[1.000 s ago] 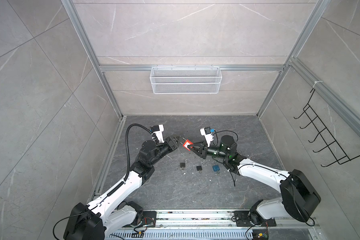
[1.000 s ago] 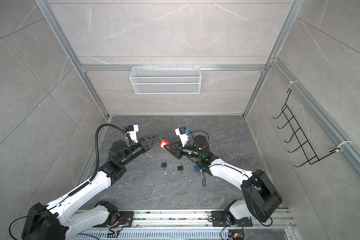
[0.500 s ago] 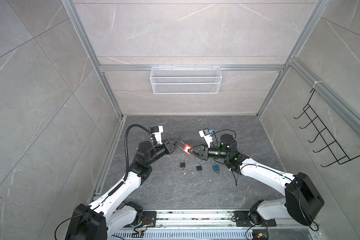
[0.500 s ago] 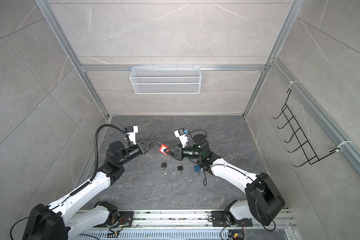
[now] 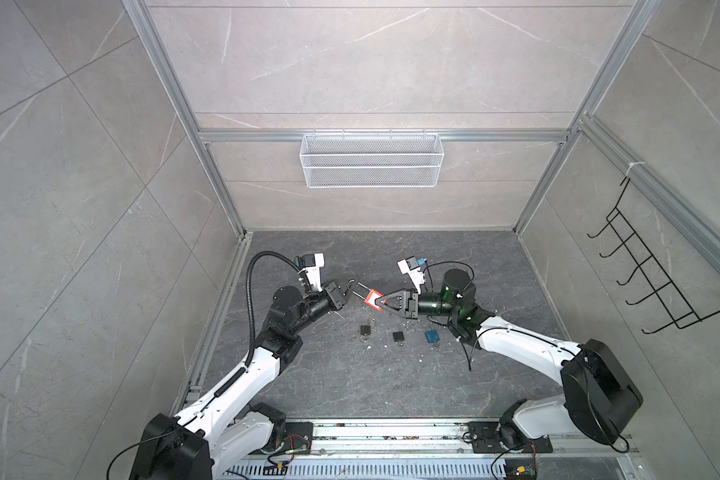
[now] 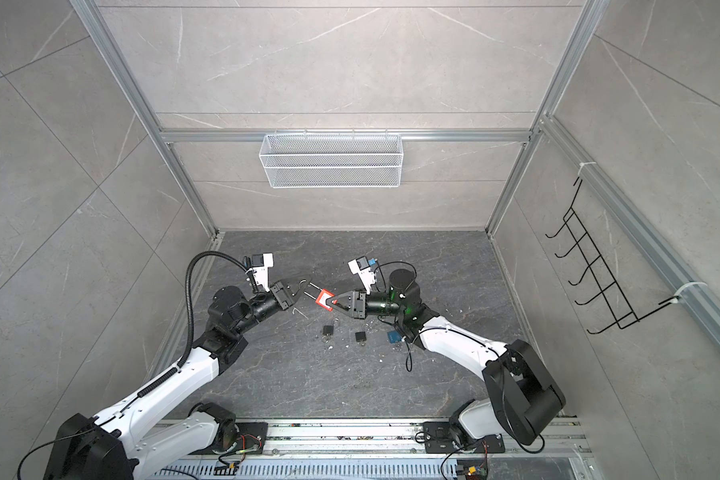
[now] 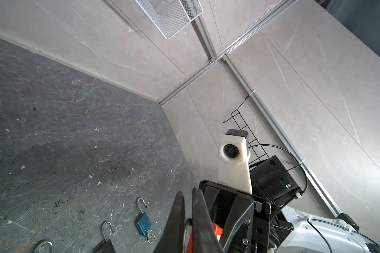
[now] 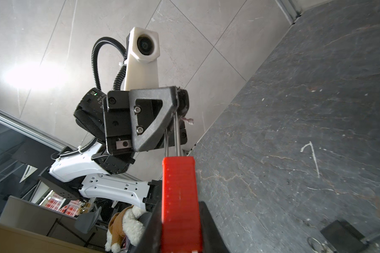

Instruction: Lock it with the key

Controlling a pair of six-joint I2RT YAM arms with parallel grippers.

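L gripper (image 5: pixel 347 291) pressed together, pinching the thin silver metal shackle (image 8: pixel 173 135) of the red plastic padlock (image 5: pixel 371 299). R gripper (image 5: pixel 382 301) clamps the padlock's red body from the opp side. The lock is held in the air between both arms, over the dark grey stone-look table (image 5: pixel 350 374), approx mid-table. On the table nearer the arm bases: small black padlock (image 5: pixel 365 330), second black padlock (image 5: pixel 398 336), and blue padlock (image 5: pixel 431 336) w/ shackle open and metal key ring (image 7: pixel 150 237) at its base. Can't tell if a key sits in the red lock.
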